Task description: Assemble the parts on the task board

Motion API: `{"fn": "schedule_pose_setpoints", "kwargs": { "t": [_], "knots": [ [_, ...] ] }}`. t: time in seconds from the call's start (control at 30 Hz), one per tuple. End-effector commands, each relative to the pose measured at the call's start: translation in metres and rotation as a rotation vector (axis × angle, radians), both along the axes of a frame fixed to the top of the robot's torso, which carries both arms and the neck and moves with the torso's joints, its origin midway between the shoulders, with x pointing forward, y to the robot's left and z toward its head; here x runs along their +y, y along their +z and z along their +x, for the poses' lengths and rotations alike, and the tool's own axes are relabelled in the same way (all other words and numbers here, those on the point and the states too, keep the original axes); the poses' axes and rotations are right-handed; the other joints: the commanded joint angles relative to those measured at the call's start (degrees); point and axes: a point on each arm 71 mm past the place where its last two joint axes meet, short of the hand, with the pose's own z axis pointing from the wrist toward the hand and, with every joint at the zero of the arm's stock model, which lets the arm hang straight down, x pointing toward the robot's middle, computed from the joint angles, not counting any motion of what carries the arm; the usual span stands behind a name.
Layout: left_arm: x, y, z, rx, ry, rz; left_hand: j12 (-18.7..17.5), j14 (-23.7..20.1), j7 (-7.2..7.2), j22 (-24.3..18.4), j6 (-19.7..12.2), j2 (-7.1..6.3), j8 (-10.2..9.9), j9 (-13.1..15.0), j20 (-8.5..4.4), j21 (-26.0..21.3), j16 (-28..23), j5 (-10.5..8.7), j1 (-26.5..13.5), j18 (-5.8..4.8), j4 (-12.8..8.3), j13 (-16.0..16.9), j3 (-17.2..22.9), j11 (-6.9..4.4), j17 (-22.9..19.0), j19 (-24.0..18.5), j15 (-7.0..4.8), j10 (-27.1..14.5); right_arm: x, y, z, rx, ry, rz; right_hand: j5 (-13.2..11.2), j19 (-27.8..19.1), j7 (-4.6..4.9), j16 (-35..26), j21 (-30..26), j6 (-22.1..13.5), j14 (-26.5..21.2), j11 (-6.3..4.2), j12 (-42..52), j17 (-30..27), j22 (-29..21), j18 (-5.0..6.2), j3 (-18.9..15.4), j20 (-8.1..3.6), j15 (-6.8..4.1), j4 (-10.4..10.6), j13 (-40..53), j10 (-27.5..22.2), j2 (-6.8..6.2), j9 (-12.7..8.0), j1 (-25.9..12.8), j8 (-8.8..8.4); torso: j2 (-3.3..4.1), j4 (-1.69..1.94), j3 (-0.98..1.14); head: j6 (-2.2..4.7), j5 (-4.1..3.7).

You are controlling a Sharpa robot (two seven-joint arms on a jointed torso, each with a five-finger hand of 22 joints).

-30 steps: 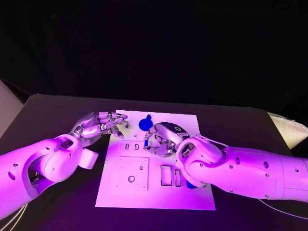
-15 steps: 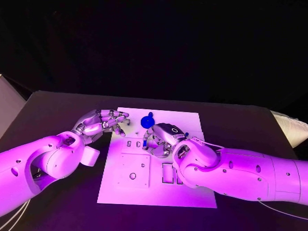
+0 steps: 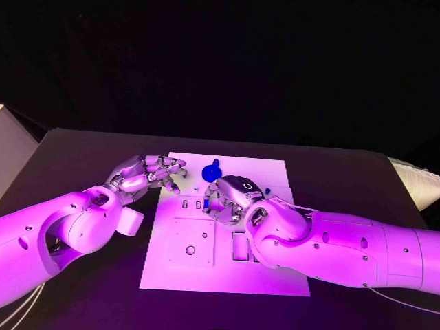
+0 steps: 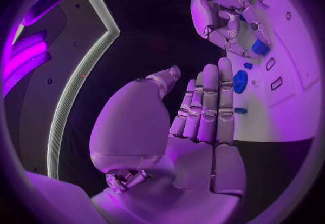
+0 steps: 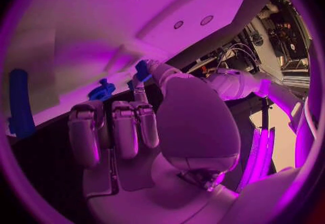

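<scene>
- Head camera looks down from above at the white board (image 3: pixel 225 261) on the table (image 3: pixel 71 158).
- Wrist cameras sit close behind each palm.
- All share the board.

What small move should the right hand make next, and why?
Probably lower the right hand a little toward the board. It hovers over the board's middle, pinching a small blue part at its fingertips, which does not look seated. The left hand waits, holding nothing, at the board's edge.

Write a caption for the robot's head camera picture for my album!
Two silver robot hands, left and right, hover over a flat white task board beside a round blue plastic part.
</scene>
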Motion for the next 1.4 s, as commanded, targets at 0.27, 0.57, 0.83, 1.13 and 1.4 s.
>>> {"fn": "schedule_pose_setpoints", "kwargs": {
  "t": [0.27, 0.57, 0.83, 1.13, 1.4],
  "knots": [
    [-0.0031, 0.0003, -0.0009, -0.003, -0.024, -0.005, 0.2, -0.6, 0.54, 0.1, -0.4, 0.18, 0.0, 0.1, -0.12, 0.4, 0.3, 0.23, 0.3, 0.22, 0.1, 0.1, -0.2, 0.04, -0.1, -0.4, -0.02, -0.3, 0.0028, -0.0037, 0.0007, -0.018, -0.001, -0.02, 0.1, 6.1, -0.65, -0.1, 0.3, 0.3, 5.8, -0.18, 0.2, 14.4, 15.1, -0.82, -0.1, -0.36, -0.39, 0.5, 15.1, 6.0, -0.53, 3.8, -0.7, 0.22, -0.02, -0.04, -0.02, -0.43, 0.04],
    [-0.0033, -0.0001, -0.0009, -0.002, -0.025, -0.006, 0.4, -0.6, 0.57, 0.2, -0.4, 0.19, 0.0, 0.1, -0.11, 0.5, 0.4, 0.23, 0.4, 0.24, 0.1, 0.1, -0.2, 0.06, -0.1, -0.5, -0.02, -0.4, 0.0032, -0.0062, 0.0012, -0.021, -0.002, -0.025, -0.4, 6.1, -0.48, -0.1, 0.3, -0.2, 5.8, -0.04, 0.0, 14.3, 15.1, -0.82, -0.4, -0.31, -0.29, 0.8, 14.9, 5.8, -1.18, 3.7, -1.4, 0.29, 0.0, -0.07, 0.01, -0.57, 0.17],
    [-0.0031, -0.0006, -0.001, 0.0, -0.026, -0.005, 0.4, -0.6, 0.57, 0.2, -0.4, 0.19, 0.0, 0.1, -0.11, 0.5, 0.4, 0.23, 0.4, 0.24, 0.1, 0.1, -0.2, 0.06, -0.1, -0.5, -0.02, -0.4, 0.0028, -0.0068, 0.0008, -0.024, 0.0, -0.023, -1.4, 6.1, -0.27, -0.2, 0.3, -0.8, 5.8, 0.14, -0.1, 14.2, 15.1, -0.82, -0.9, -0.22, -0.15, 1.1, 14.8, 5.7, -1.84, 3.7, -1.8, 0.28, -0.03, -0.03, 0.0, -0.79, 0.06],
    [-0.0029, -0.0011, -0.001, 0.002, -0.028, -0.005, 0.4, -0.6, 0.58, 0.2, -0.5, 0.2, 0.0, 0.1, -0.09, 0.6, 0.5, 0.23, 0.4, 0.24, 0.1, 0.1, -0.2, 0.08, -0.1, -0.5, 0.0, -0.5, 0.0028, -0.007, 0.0005, -0.024, 0.009, -0.02, -1.5, 6.1, 0.41, -0.3, 0.3, -2.6, 5.7, 0.71, -1.1, 14.0, 15.1, -0.82, -2.1, 0.12, 0.29, 1.6, 14.1, 5.0, -2.59, 3.3, -2.1, -0.37, -0.02, -0.12, 0.07, -0.78, 0.03],
    [-0.0019, -0.0022, -0.0004, 0.006, -0.029, -0.003, 0.4, -0.6, 0.58, 0.2, -0.5, 0.21, 0.0, 0.1, -0.09, 0.6, 0.5, 0.23, 0.4, 0.24, 0.1, 0.1, -0.2, 0.09, -0.1, -0.5, 0.01, -0.5, 0.0025, -0.0067, 0.0004, -0.028, 0.015, -0.011, -1.7, 5.9, 1.33, -0.5, 0.0, -5.0, 5.6, 1.54, -4.2, 13.6, 14.8, -0.73, -3.7, 0.77, 1.02, 2.3, 11.7, 2.5, -3.1, 2.6, -1.9, -1.56, 0.03, -0.09, 0.04, -0.81, -0.08]
  ]
}}
